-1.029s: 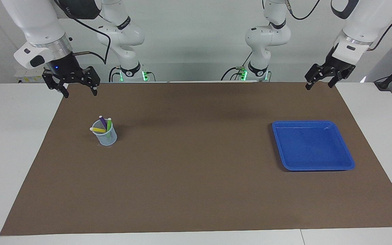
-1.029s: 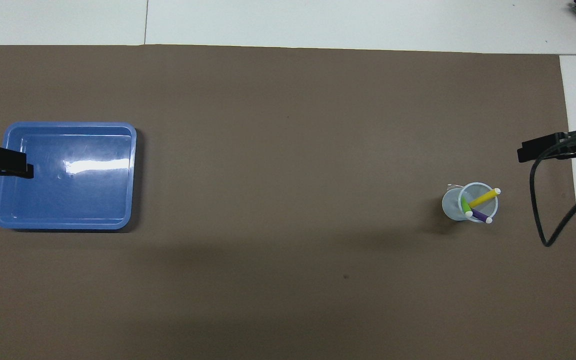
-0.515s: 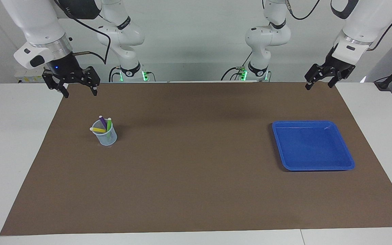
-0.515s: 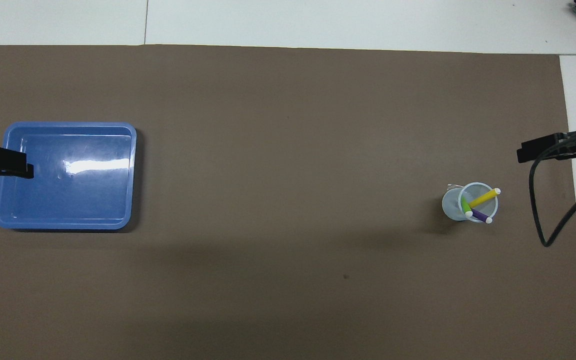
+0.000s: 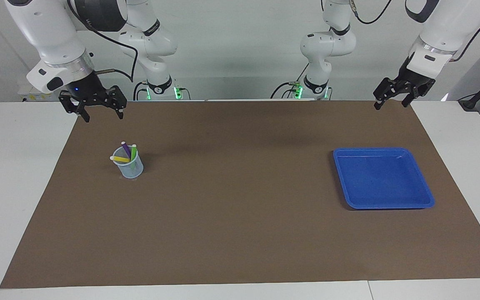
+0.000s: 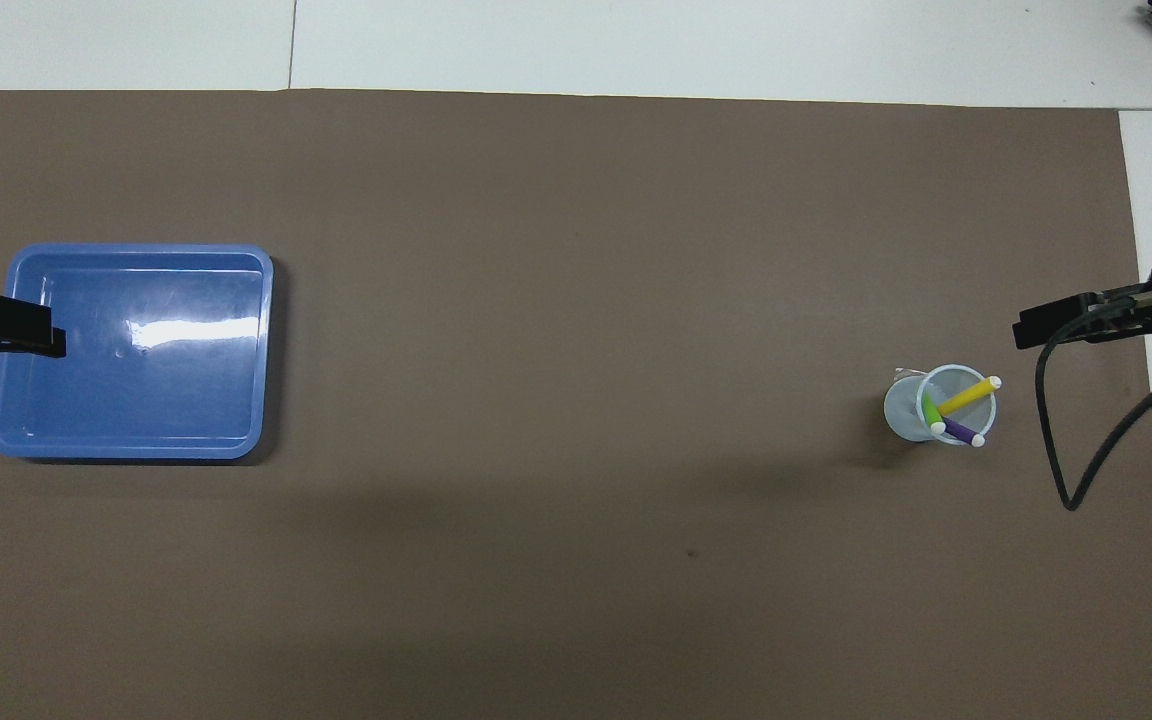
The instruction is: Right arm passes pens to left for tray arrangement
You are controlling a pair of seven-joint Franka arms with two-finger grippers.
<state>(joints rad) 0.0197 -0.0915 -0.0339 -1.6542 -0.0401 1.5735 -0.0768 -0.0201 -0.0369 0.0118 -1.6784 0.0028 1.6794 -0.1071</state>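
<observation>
Three pens, yellow (image 5: 120,158), purple (image 5: 126,149) and green (image 5: 133,151), stand in a small pale blue mesh cup (image 5: 131,168) on the brown mat at the right arm's end. They also show in the overhead view: yellow (image 6: 971,393), purple (image 6: 962,432), green (image 6: 929,409). My right gripper (image 5: 102,115) hangs open and empty over the mat's right side, not touching the cup. The blue tray (image 5: 383,179) lies empty at the left arm's end. My left gripper (image 5: 391,104) waits open and empty in the air over the mat's edge by the tray.
The brown mat (image 5: 240,200) covers most of the white table (image 5: 11,175). A black cable (image 6: 1086,450) hangs from the right wrist beside the cup. In the overhead view the left gripper (image 6: 31,335) overlaps the tray's rim (image 6: 136,249).
The right gripper has shifted a little toward the middle of the table, closer to above the cup. The left arm, pens, cup and tray have not moved.
</observation>
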